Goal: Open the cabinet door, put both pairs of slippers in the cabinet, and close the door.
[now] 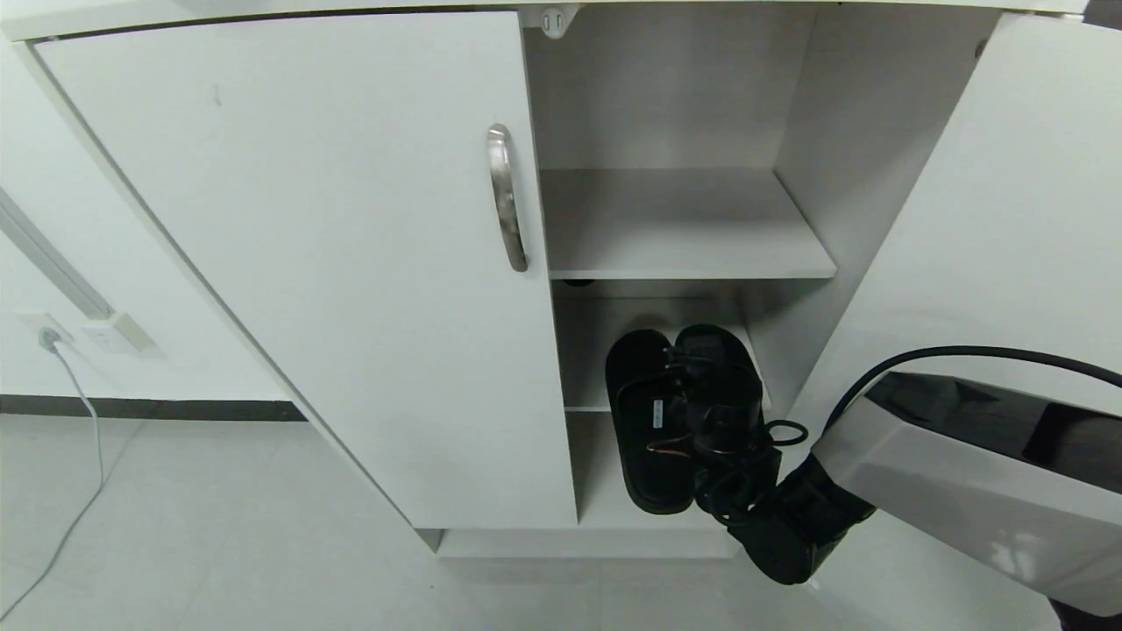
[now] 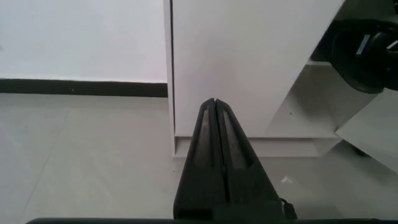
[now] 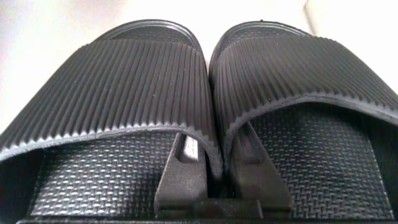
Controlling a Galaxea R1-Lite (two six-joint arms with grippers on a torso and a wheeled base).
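Right gripper (image 3: 216,163) was clamped on the pair of black slippers (image 3: 143,81). Its fingers (image 3: 186,168) ran in under the ribbed straps and pinched the two inner edges together, jaws narrowed to just that thickness. In the head view the right gripper (image 1: 714,429) sat on top of the slippers (image 1: 644,412), held side by side, touching, toes pointing into the cabinet (image 1: 666,96). The pair was in the lower right compartment over the low shelf (image 1: 585,399), with the heels past the shelf's front edge. Couldn't tell whether the soles rested on it.

Left gripper (image 2: 214,143) was fully closed, fingers pressed flat together and nothing between them. It hung low over the floor (image 2: 81,162), aimed at the cabinet's base.

Right door (image 1: 1008,219) was swung wide open, just beside the right arm. Left door (image 1: 307,263) was closed, metal handle (image 1: 507,197) upright at its inner edge. The upper shelf (image 1: 684,228) was white, same as the rest of the cabinet.

Floor was light tile. Behind stood a white wall (image 1: 35,175) with a dark baseboard (image 1: 149,408), and a socket (image 1: 48,336) with a grey cable (image 1: 88,421) hanging down to the floor.
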